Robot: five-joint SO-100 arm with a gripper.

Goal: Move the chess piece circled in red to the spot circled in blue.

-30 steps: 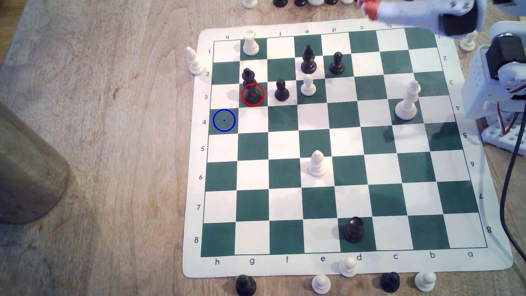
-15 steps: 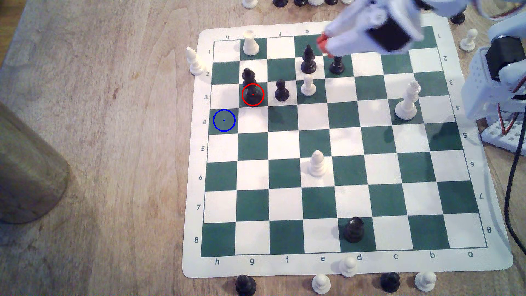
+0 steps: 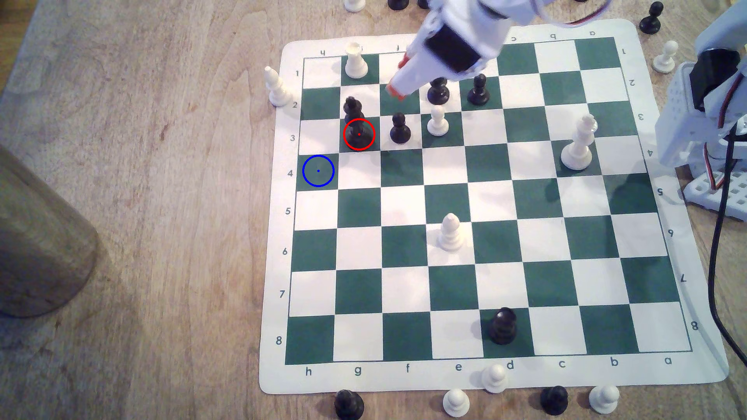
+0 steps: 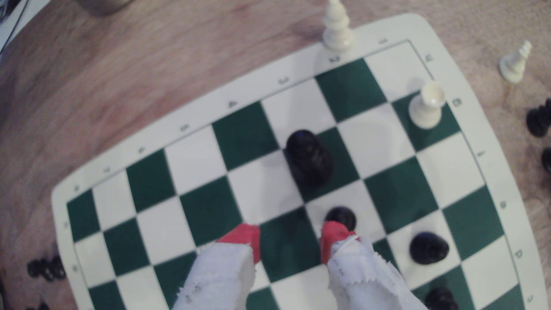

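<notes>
**A:** We're above the far ranks now, and our gripper (image 4: 287, 244) has its red-tipped jaws spread wide with nothing between them, a green square showing through the gap.

**B:** And the chess piece (image 3: 358, 128) stands upright inside the red ring on its green square, well short of our fingertips (image 3: 395, 91) in the exterior view. Nobody's touching it yet.

**A:** Crowded neighbourhood, though. A black pawn (image 3: 399, 128) sits one square to the exterior view's right of it.

**B:** So we reckon the approach wants care: come down from above, straddle the slim body below the crown, and keep the jaws lined up so neither tip clips that pawn.

**A:** Agreed, and close low enough that it won't tip out.

**B:** Then the spot (image 3: 318, 171), the blue-ringed green square at the board's edge, diagonally adjacent, lies bare. We'd lift clear before crossing, since dragging could snag the mat (image 3: 525, 375).
</notes>
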